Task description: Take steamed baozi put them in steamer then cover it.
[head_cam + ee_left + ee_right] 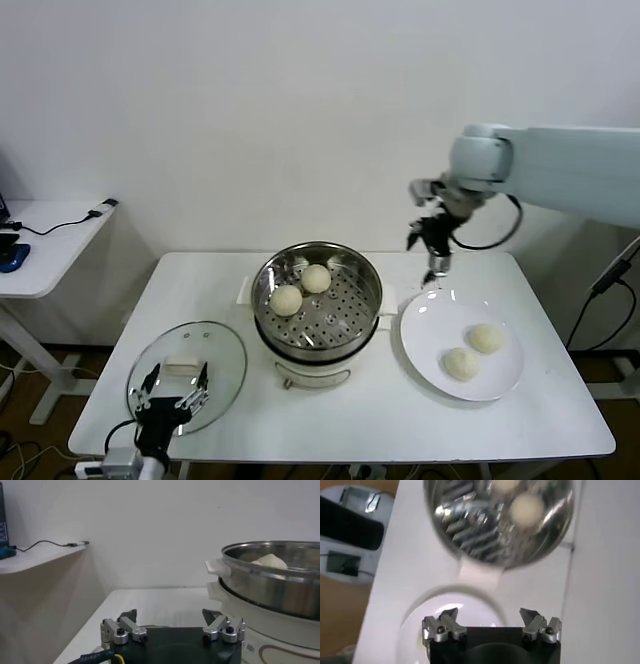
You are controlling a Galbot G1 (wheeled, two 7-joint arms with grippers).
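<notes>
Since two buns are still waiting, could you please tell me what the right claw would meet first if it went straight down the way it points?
Probably the plate: the open right claw points down over its far rim, short of the two buns on it. Depth is uncertain.

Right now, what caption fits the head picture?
Two baozi in the steamer, two on the plate, lid off.

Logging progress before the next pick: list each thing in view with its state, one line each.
steamer: uncovered, two baozi inside.
baozi in steamer: resting on the perforated tray.
baozi on plate: two, not yet moved.
plate: beside the steamer.
glass lid: off, flat on the table.
left gripper: jaws open, over the lid.
right gripper: jaws open, empty, above the plate.
</notes>
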